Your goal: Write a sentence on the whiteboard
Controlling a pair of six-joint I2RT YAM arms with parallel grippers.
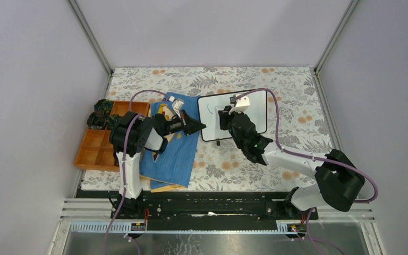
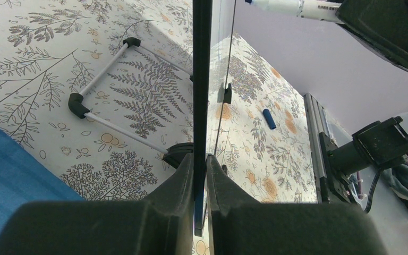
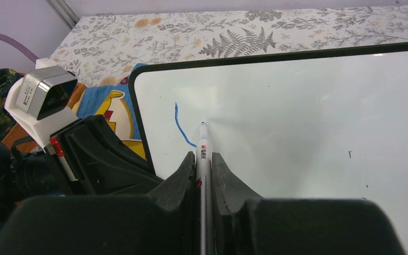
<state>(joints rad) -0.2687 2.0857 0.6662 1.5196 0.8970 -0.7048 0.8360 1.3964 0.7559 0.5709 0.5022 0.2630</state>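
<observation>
Floral table (image 2: 37, 58): whiteboard (image 2: 202, 79) between left fingers (image 2: 176, 186) (edgewise)

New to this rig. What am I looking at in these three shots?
Two robot arms are bolted at the near edge of a floral table. The wide picture looks down from above and behind them; the other two come from a camera on each wrist. The left claw pinches the black frame of a small whiteboard. The right claw grips a marker, tip at the board beside one blue stroke. Also on the table: a blue cloth, a wooden tray and a small blue piece, probably the marker's cap.
</observation>
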